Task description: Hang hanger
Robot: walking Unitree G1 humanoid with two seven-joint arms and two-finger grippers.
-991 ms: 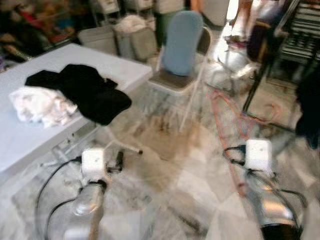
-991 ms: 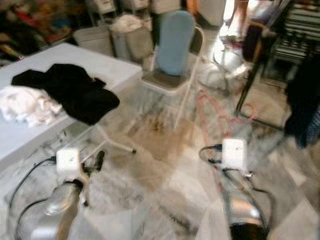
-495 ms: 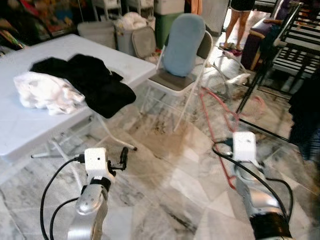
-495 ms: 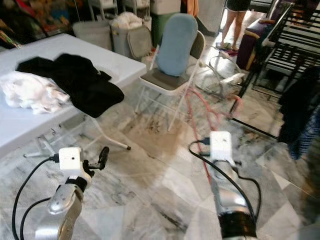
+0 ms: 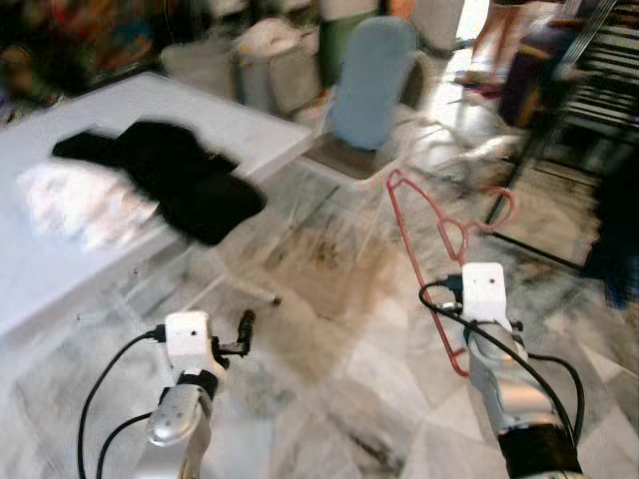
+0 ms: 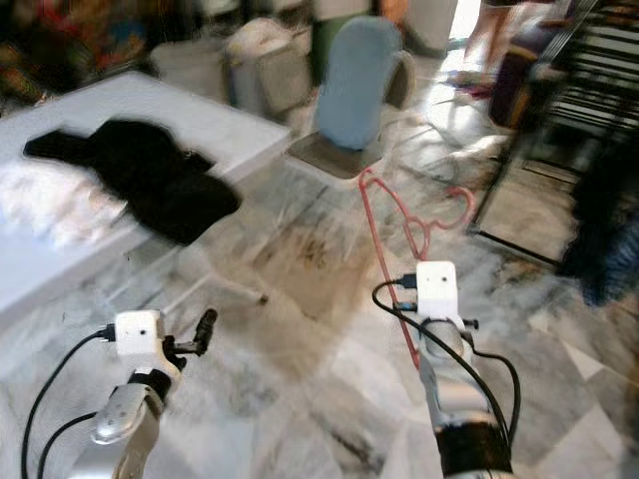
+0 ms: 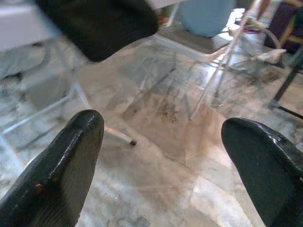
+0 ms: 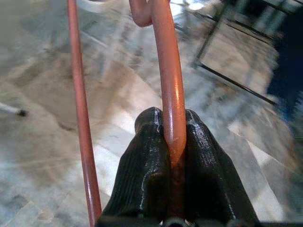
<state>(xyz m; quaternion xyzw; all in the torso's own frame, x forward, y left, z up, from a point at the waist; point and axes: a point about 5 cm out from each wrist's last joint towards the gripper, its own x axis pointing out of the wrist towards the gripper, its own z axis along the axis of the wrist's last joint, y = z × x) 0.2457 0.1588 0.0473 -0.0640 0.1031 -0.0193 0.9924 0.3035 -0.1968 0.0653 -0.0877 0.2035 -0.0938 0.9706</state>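
A red wire hanger [image 5: 415, 249] stands nearly upright before my right arm, its hook [image 5: 507, 205] pointing right toward a dark rack. In the right wrist view my right gripper [image 8: 171, 120] is shut on the hanger's bar [image 8: 166, 56], and a second thin bar [image 8: 80, 118] runs alongside. My left gripper [image 7: 161, 156] is low on the left over the marble floor, open, with nothing between its fingers [image 5: 243, 331].
A white folding table [image 5: 250, 135] on the left carries a black garment [image 5: 175, 175] and a white one [image 5: 70, 205]. A folding chair with a blue cushion [image 5: 369, 85] stands ahead. A black metal rack [image 5: 514, 165] and dark clothing [image 5: 619, 225] are on the right. A person's legs [image 5: 494, 30] are at the back.
The whole picture has swayed and blurred, so the camera has moved. My right gripper still holds the hanger in much the same pose, and the left stays open.
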